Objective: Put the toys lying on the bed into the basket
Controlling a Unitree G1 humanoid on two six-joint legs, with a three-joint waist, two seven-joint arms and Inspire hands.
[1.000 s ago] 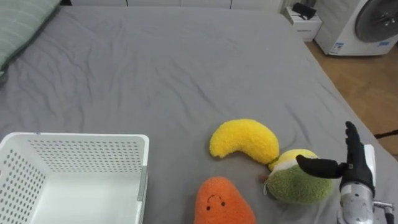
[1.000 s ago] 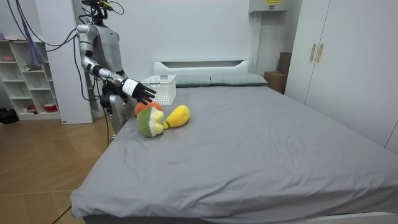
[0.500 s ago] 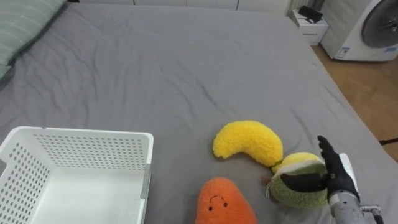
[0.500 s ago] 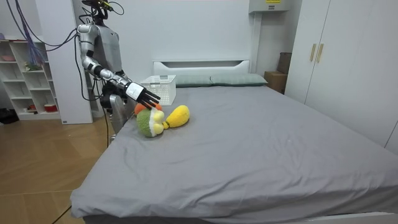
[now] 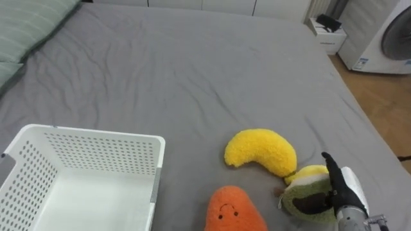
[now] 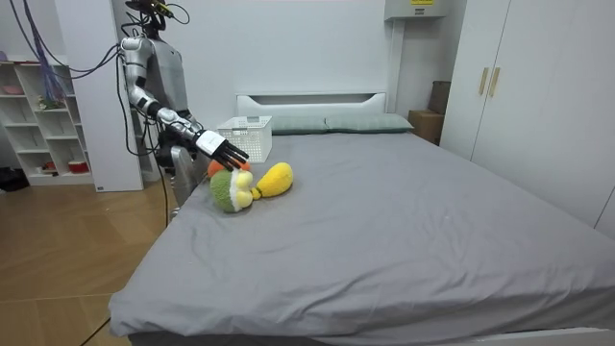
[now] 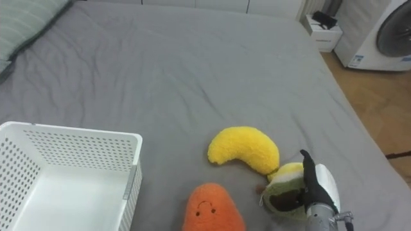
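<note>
Right hand (image 5: 344, 190) lower right, fingers stretched out flat against the green plush (image 5: 295, 197); yellow banana plush (image 5: 260, 151) just beside it; white basket (image 5: 96, 151) lower left.

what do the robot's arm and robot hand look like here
The right robot hand has black fingers, a white plate on its back and a silver metal wrist. In the room view its arm is silver-grey with dark joints and a white band just behind the fingers.
</note>
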